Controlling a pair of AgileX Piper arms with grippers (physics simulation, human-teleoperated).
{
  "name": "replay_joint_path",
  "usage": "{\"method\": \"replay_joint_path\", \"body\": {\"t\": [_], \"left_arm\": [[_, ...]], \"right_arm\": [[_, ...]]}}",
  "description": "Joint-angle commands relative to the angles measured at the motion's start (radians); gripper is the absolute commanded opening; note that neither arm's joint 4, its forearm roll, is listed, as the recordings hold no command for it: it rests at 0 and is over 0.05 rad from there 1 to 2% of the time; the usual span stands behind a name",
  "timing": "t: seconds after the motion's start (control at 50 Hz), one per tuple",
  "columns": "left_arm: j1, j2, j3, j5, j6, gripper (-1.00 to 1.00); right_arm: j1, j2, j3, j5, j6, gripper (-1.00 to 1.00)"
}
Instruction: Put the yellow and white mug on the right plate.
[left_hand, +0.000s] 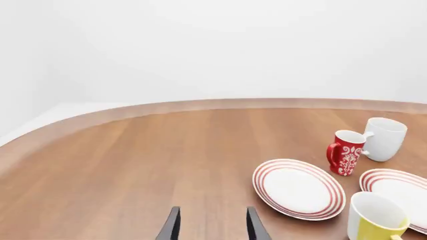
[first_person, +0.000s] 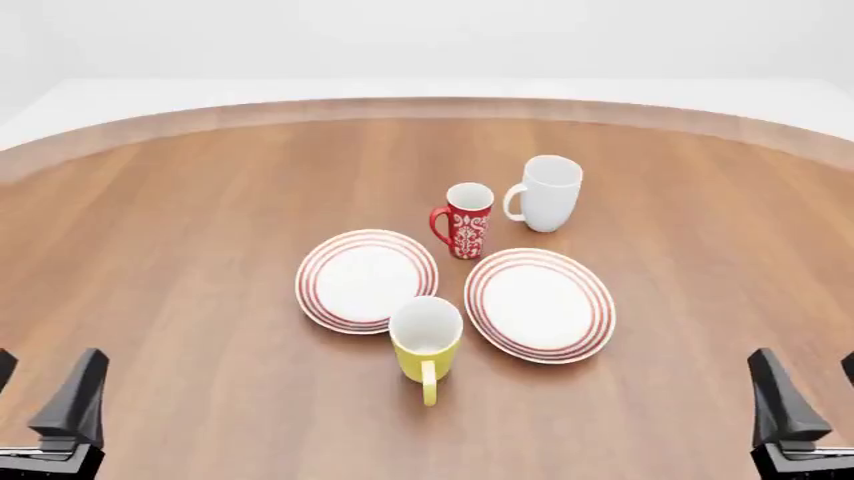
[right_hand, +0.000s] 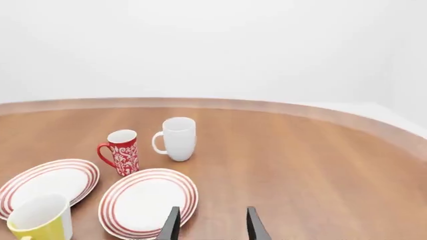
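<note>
1. The yellow and white mug (first_person: 427, 340) stands upright on the wooden surface (first_person: 174, 250), near the front, in the gap between the two ringed plates and just touching the edge of the left one. Its handle points back toward the arms — a convenient thing to take hold of.
2. The right plate (first_person: 539, 304) lies bare just beside the mug, so I judge the carry will be short.
3. The left gripper (left_hand: 212, 226) and right gripper (right_hand: 212, 223) both hang low at the near corners, well apart from the crockery; each has its jaws apart and holds nothing.
4. The red patterned mug (first_person: 466, 220) and tall white mug (first_person: 549, 192) stand behind the plates — out of the likely path.
</note>
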Motion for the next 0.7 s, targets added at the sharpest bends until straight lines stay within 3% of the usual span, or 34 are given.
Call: {"method": "replay_joint_path", "body": {"t": [0.02, 0.14, 0.2, 0.22, 0.24, 0.26, 0.28, 0.34, 0.46, 0.5, 0.56, 0.58, 0.7], "left_arm": [[0.0, 0.005, -0.003, -0.001, 0.0, 1.0], [0.0, 0.005, -0.003, -0.001, 0.0, 1.0], [0.0, 0.005, -0.003, -0.001, 0.0, 1.0], [0.0, 0.005, -0.003, -0.001, 0.0, 1.0], [0.0, 0.005, -0.003, -0.001, 0.0, 1.0], [0.0, 0.005, -0.003, -0.001, 0.0, 1.0], [0.0, 0.005, -0.003, -0.001, 0.0, 1.0], [0.0, 0.004, -0.003, -0.001, 0.0, 1.0], [0.0, 0.005, -0.003, -0.001, 0.0, 1.0], [0.0, 0.005, -0.003, -0.001, 0.0, 1.0], [0.0, 0.004, -0.003, -0.001, 0.0, 1.0], [0.0, 0.004, -0.003, -0.001, 0.0, 1.0], [0.0, 0.004, -0.003, -0.001, 0.0, 1.0]], "right_arm": [[-0.04, 0.0, 0.0, 0.012, -0.026, 1.0], [-0.038, 0.045, 0.0, -0.027, -0.04, 1.0], [-0.024, 0.16, -0.045, -0.08, -0.039, 1.0], [-0.011, 0.179, -0.037, -0.1, -0.047, 1.0], [0.036, 0.334, -0.071, -0.143, -0.049, 1.0], [0.045, 0.37, -0.086, -0.154, -0.059, 1.0], [0.067, 0.324, -0.103, -0.131, -0.056, 1.0], [0.101, 0.403, -0.144, -0.135, -0.077, 1.0], [0.232, 0.484, -0.276, -0.047, -0.085, 1.0], [0.263, 0.526, -0.316, -0.012, -0.037, 1.0], [0.315, 0.547, -0.37, 0.052, -0.035, 1.0], [0.356, 0.554, -0.399, 0.09, -0.051, 1.0], [0.42, 0.568, -0.477, 0.193, -0.079, 1.0]]}}
